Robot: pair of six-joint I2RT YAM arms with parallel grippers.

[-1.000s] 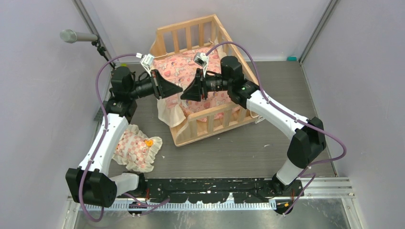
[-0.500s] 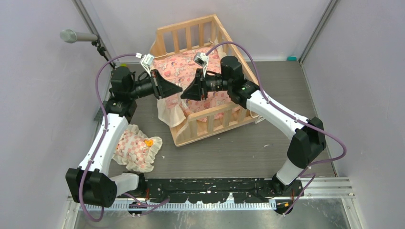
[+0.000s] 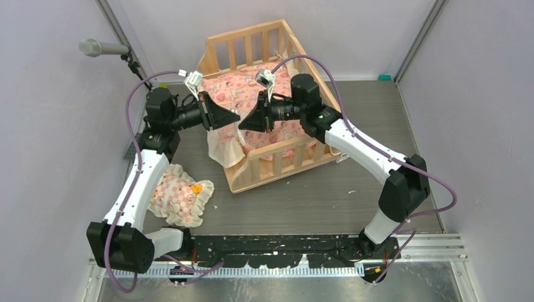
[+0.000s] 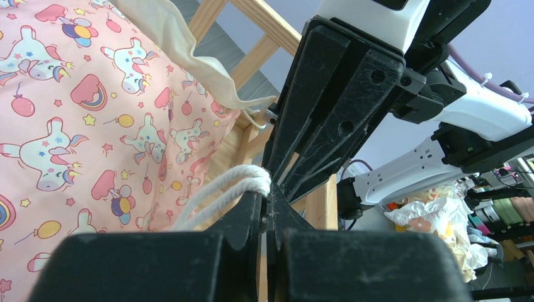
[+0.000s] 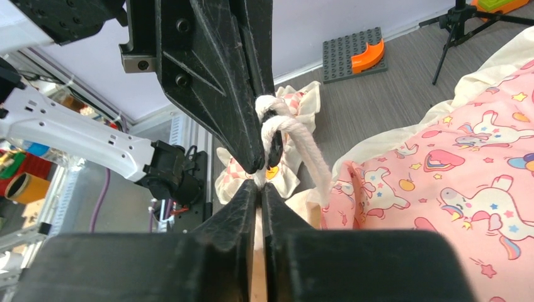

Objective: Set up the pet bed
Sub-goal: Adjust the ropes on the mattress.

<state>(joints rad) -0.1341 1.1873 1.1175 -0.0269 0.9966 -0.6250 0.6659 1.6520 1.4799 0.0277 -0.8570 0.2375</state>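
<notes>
The pet bed point(image 3: 277, 165) of pale wood with slatted sides stands at the back middle of the table. A pink printed cushion point(image 3: 236, 94) lies in it, its cream frill hanging over the front left corner. Both grippers meet tip to tip above that corner. My left gripper point(image 3: 238, 117) point(image 4: 269, 195) is shut on a doubled white cord point(image 4: 217, 195). My right gripper point(image 3: 240, 127) point(image 5: 260, 184) faces it, jaws nearly together on the same white cord point(image 5: 302, 141), right under the left fingers point(image 5: 214, 75).
A small frilled checked pillow point(image 3: 182, 195) lies on the table at the front left beside the left arm. A microphone point(image 3: 101, 47) on a stand sits at the back left. A grey brick plate point(image 5: 352, 50) with an orange piece lies on the table by the left arm.
The right gripper's jaws have closed further onto the cord. Neither arm has visibly moved and the left grip is unchanged.
</notes>
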